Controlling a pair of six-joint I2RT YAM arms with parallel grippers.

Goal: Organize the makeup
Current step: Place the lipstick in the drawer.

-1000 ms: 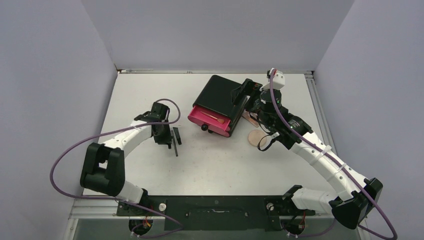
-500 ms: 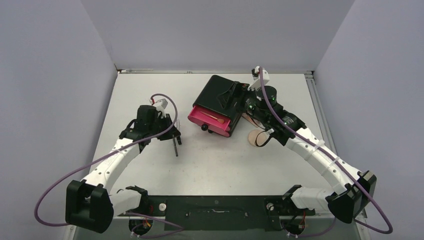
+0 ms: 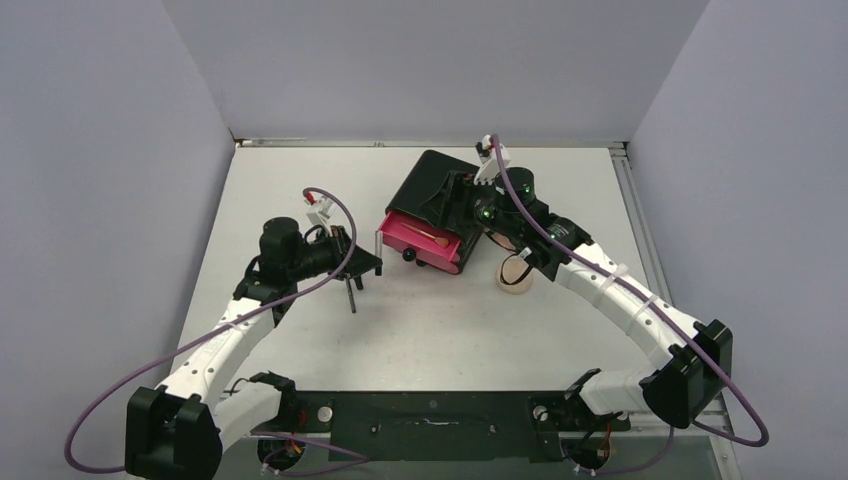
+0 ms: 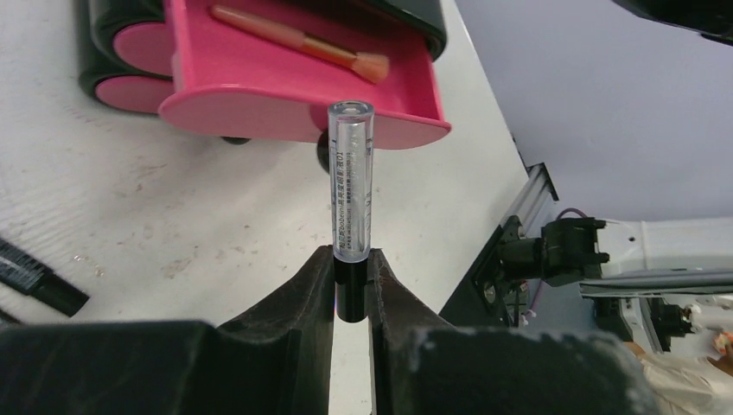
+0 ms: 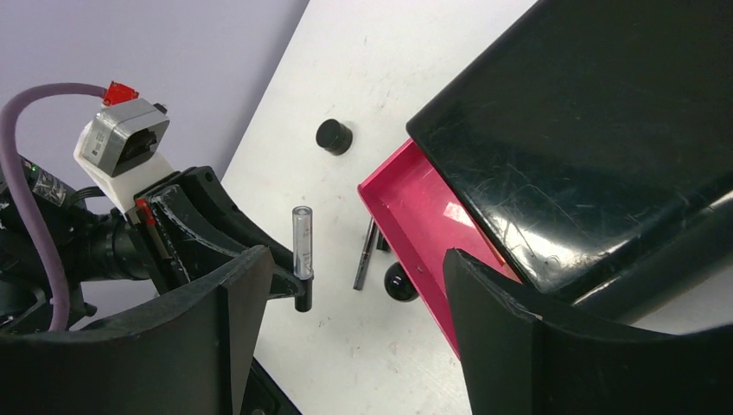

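My left gripper (image 4: 350,270) is shut on the black end of a thin pencil with a clear cap (image 4: 350,173). It holds the pencil above the table, upright beside the open pink drawer (image 4: 259,95). The pencil (image 5: 302,246) also shows in the right wrist view. An orange-handled brush (image 4: 294,39) lies in the drawer (image 3: 420,240). My right gripper (image 5: 354,337) is open and empty over the left front of the black cabinet (image 3: 430,190). More black pencils (image 3: 351,291) lie on the table below my left gripper (image 3: 365,265). A round peach disc (image 3: 515,275) lies right of the drawer. A small black round jar (image 5: 334,136) stands left of the cabinet.
The drawer's black knob (image 3: 409,256) sticks out towards the table's middle. The right arm (image 3: 600,280) stretches across the right side of the table and hides what lies beside the cabinet. Grey walls close in the left, back and right sides.
My left gripper has turned and moved right, away from the pencils on the table, and now holds the clear-capped pencil upright beside the drawer. My right gripper has moved left over the cabinet.
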